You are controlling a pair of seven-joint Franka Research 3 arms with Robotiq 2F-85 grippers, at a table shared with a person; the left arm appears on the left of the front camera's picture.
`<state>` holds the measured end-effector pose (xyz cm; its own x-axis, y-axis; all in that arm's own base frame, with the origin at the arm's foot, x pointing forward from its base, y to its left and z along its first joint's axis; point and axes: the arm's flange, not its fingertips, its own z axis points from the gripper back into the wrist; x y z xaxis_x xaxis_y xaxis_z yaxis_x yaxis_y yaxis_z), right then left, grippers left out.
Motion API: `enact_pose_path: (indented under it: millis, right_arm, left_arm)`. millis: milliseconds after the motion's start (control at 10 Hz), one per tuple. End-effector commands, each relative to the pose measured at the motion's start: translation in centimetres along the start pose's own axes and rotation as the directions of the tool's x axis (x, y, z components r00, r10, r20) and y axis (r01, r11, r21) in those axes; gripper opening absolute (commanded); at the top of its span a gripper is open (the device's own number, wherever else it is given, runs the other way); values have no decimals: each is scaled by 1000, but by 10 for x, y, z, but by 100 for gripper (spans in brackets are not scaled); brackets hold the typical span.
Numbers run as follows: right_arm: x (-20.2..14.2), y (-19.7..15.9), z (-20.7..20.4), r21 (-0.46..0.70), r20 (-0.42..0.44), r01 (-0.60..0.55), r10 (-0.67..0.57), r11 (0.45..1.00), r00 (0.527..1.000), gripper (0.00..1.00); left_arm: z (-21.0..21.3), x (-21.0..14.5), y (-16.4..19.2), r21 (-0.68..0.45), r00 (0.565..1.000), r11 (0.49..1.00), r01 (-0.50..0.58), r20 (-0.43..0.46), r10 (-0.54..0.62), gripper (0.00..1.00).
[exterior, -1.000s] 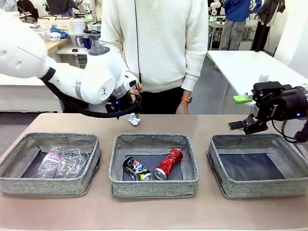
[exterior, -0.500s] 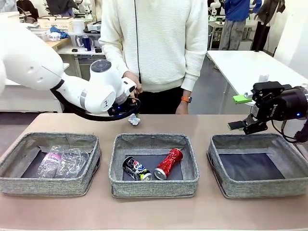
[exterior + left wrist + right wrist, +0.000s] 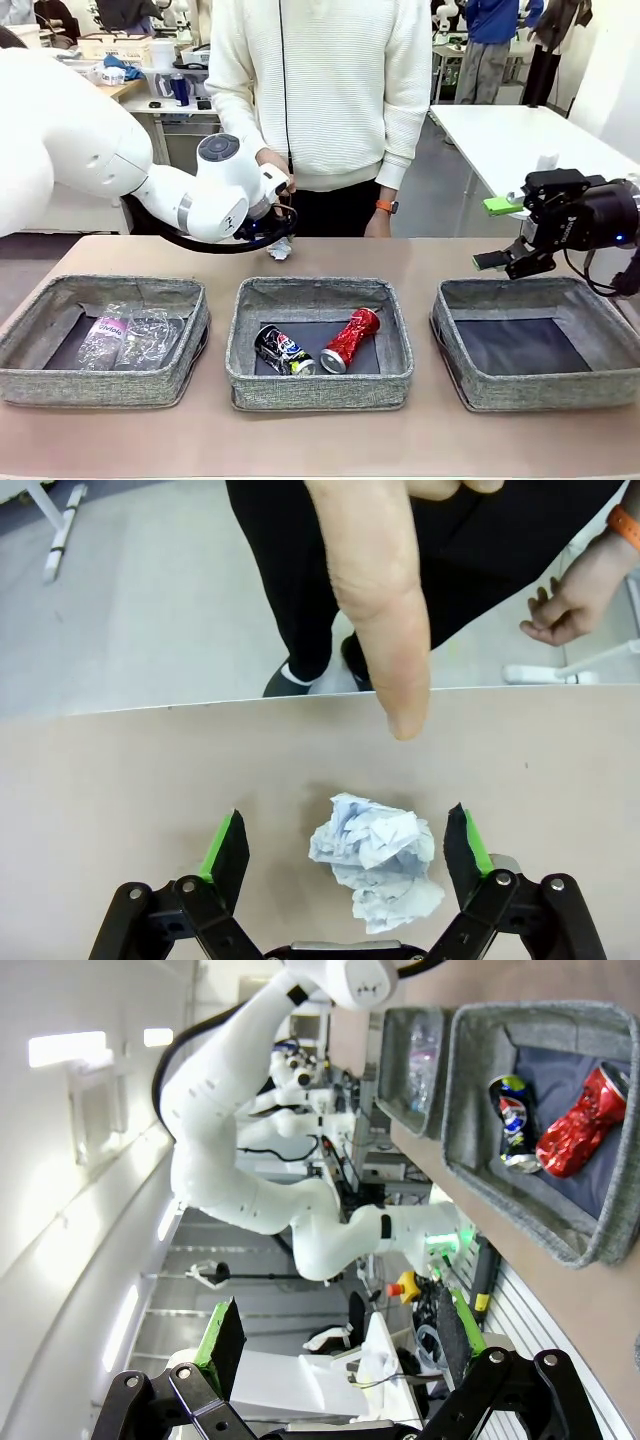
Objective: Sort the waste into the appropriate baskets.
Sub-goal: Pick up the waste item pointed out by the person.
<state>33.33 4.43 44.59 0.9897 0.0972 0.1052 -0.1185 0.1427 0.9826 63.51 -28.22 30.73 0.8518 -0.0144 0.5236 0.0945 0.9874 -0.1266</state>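
grey woven baskets (image 3: 320, 345) are set along the near tabletop (image 3: 320, 440), cans (image 3: 350, 340) lying in the middle one. farther back, the crumpled paper wad (image 3: 378, 860) is framed untouched between the parted fingers of the left gripper (image 3: 345, 855). the right gripper (image 3: 500, 262) is held spread wide, empty, above the right basket's far corner.

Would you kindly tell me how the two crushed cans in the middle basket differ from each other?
The crushed red can is plain shiny red; the crushed dark can is dark with blue, white and red print. The red one lies on the right, stretched diagonally toward the far right corner; the dark one lies on the left and looks shorter. Both are dented and rest side by side on the middle basket floor.
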Motion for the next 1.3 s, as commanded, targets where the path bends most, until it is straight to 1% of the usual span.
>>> enact_pose_path:
  millis: [0,100,200,300,400,500,1200]
  right_arm:
    - [0,3,1,11,2,-10,10,1000,1000,100]
    - [0,3,1,11,2,-10,10,1000,1000,100]
    - [0,3,1,11,2,-10,10,1000,1000,100]
    - [0,3,1,11,2,-10,10,1000,1000,100]
    - [0,3,1,11,2,-10,10,1000,1000,100]
    - [0,3,1,11,2,-10,10,1000,1000,100]
    - [0,3,1,11,2,-10,10,1000,1000,100]
  left_arm:
    - [-2,6,-4,3,1000,1000,3,-9,-3,100]
    - [-1,6,-3,0,1000,1000,6,-7,-6,40]
    - [0,5,-4,3,1000,1000,11,-3,-11,40]
    - [1,3,-4,7,1000,1000,23,3,-23,0]
    - [2,3,-5,8,1000,1000,28,9,-28,38]
    - [1,2,-5,7,999,999,32,12,-32,0]
    - [1,0,-5,15,999,999,34,8,-34,0]
